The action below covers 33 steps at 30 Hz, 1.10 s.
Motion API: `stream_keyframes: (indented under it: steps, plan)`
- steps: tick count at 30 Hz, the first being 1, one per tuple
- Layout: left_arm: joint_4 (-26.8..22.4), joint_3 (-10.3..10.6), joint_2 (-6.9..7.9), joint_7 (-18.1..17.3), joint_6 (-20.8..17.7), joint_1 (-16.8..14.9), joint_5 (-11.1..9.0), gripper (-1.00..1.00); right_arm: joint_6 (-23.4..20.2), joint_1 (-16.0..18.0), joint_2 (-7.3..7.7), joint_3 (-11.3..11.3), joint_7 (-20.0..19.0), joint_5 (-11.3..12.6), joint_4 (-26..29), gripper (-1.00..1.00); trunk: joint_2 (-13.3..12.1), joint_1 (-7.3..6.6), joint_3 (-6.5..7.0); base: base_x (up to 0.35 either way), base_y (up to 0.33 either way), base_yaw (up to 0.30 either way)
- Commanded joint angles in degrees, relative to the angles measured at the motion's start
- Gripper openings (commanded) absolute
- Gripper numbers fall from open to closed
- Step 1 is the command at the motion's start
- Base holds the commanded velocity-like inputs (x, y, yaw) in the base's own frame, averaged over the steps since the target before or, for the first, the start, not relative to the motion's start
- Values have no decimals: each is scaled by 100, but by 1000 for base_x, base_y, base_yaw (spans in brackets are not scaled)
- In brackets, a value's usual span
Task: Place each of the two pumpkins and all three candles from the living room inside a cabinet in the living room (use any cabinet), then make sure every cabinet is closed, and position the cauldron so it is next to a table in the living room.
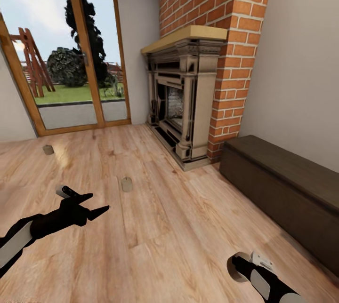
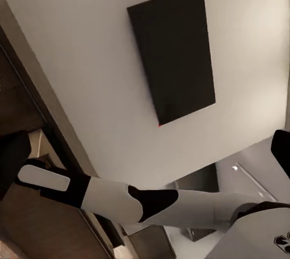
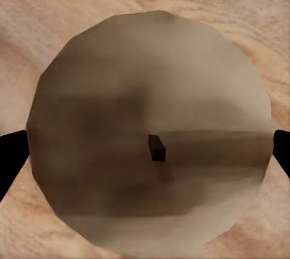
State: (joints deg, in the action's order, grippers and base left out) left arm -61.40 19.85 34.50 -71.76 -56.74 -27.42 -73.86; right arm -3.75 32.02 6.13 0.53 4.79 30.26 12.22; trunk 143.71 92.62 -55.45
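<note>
Arms: white shell segments, black joints. Left end effector (image 1: 92, 204): matte black, tapered pointed fingers.

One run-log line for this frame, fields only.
right end effector clamps stubby beige candle | left end effector open | dark-brown wooden cabinet closed

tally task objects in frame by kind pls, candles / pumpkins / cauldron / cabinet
Candles: 3 — one on the floor by the glass door, one mid-floor, one between the right gripper's fingertips, seen wick-end on
Pumpkins: 0
Cauldron: 0
Cabinet: 1 — long dark unit, closed
Total: 4
</note>
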Motion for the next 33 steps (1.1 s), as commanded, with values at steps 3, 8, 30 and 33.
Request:
stream_keyframes:
  steps: [3,8,30,33]
  plan:
    - [5,24,9,-14,-39,-7,-26,100,-38,-2,-3,8,35,27,18,-100,-2,-9,80,0,0,199]
    - [5,24,6,-14,-39,-9,-30,100,-51,-2,-6,14,39,24,18,-100,-9,-22,199,0,0,54]
    - [635,-30,13,-14,-39,-9,-8,100,-167,-2,3,0,118,26,258,-100,-26,-55,488,0,0,1]
    - [703,-34,38,20,-35,-9,1,100,-866,-2,4,5,212,36,1083,-100,-26,-55,488,0,0,0]
